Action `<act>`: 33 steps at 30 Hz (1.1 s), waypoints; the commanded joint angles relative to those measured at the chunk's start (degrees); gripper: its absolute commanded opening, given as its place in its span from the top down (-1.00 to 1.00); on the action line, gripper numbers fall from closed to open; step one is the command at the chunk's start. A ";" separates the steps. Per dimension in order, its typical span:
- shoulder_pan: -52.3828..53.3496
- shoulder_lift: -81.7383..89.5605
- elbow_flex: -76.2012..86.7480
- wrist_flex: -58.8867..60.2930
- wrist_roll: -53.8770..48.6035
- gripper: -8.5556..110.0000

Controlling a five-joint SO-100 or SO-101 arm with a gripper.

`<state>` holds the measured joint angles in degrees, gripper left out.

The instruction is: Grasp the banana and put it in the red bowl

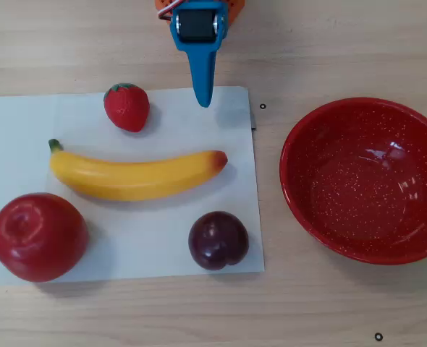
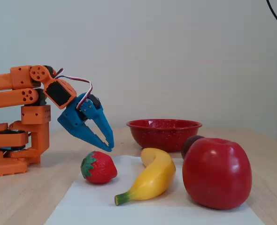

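The yellow banana [image 1: 134, 176] lies across the white sheet [image 1: 163, 123], green stem to the left and orange-red end to the right in the overhead view; in the fixed view the banana [image 2: 152, 178] points its stem toward the camera. The red speckled bowl [image 1: 300, 144] sits empty on the wood to the right of the sheet, and stands at the back in the fixed view [image 2: 163, 132]. My blue gripper [image 1: 203, 100] hangs above the sheet's far edge, behind the banana, shut and empty; the fixed view shows the gripper [image 2: 109, 146] above the strawberry.
A strawberry [image 1: 127, 106] lies just left of the gripper tip. A large red apple [image 1: 39, 236] sits at the sheet's near left and a dark plum [image 1: 218, 240] at its near right. The orange arm base [image 2: 16, 140] stands behind the sheet.
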<state>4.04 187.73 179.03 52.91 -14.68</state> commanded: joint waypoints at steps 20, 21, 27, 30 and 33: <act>0.97 0.79 0.88 -0.09 1.41 0.85; 1.14 0.18 0.79 -0.44 1.67 0.85; 0.44 -6.77 -4.04 -2.29 3.96 0.85; -0.35 -10.81 -8.88 -1.85 4.57 0.85; -0.97 -15.56 -14.41 -1.14 5.71 0.85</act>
<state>4.48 174.64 173.85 52.73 -10.72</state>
